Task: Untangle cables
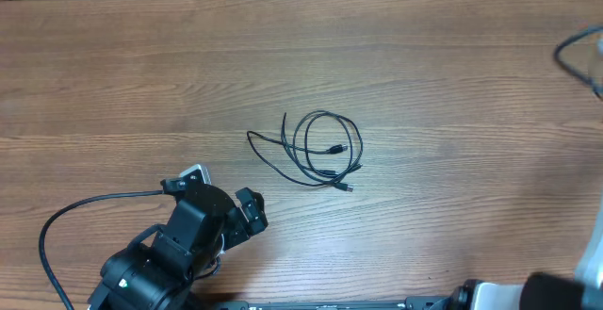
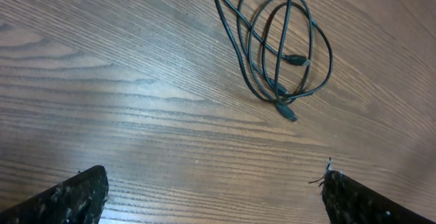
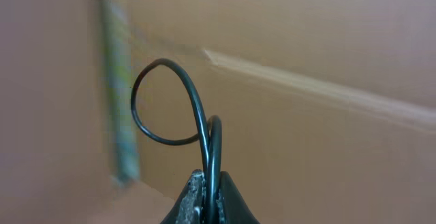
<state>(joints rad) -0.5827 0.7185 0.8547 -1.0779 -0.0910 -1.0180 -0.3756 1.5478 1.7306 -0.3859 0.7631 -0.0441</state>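
A tangle of thin black cables [image 1: 316, 150] with small plug ends lies looped on the wooden table near its middle. It also shows at the top of the left wrist view [image 2: 279, 47]. My left gripper [image 1: 250, 211] is open and empty, well above the table to the lower left of the tangle, with its fingertips wide apart [image 2: 214, 190]. My right gripper [image 3: 210, 190] is shut on a black cable [image 3: 161, 61] that curls up in a loop above the jaws, held up off the table. A blurred dark loop [image 1: 560, 54] shows at the overhead view's right edge.
The wooden table [image 1: 141, 84] fills the overhead view. A thick black cable [image 1: 57, 220] runs from the left arm's base at the lower left. Part of the right arm [image 1: 589, 263] shows at the lower right edge. A tan wall lies behind the right gripper.
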